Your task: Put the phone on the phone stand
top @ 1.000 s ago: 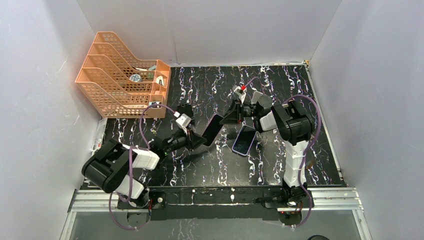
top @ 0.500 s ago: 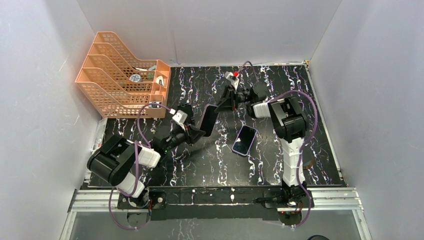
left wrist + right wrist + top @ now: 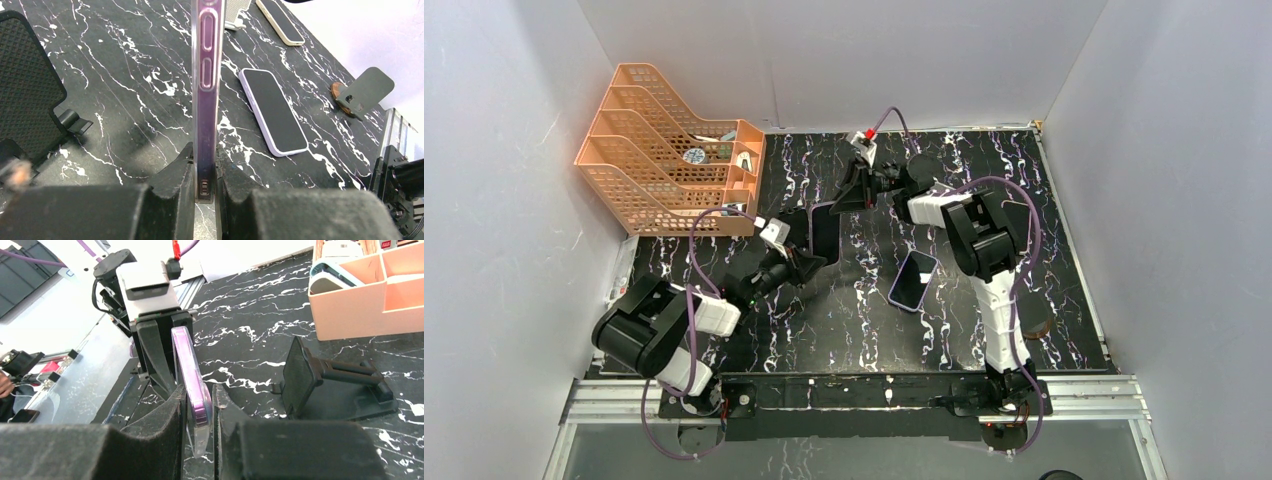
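A phone in a clear purple case is held on edge above the table, gripped at both ends. My left gripper is shut on its near end; in the left wrist view the phone stands straight up between the fingers of the left gripper. My right gripper is shut on its far end; in the right wrist view the phone sits between the fingers of the right gripper. The black phone stand stands on the table just beside the phone, towards the orange organizer; it also shows in the left wrist view.
A second phone lies face up on the black marble table, right of centre. An orange desk organizer stands at the back left. A small grey stand sits near the right front. Another phone lies farther back.
Both arms have carried the phone to the left and towards the back, away from the second phone and closer to the black stand. The phone now stands more upright.
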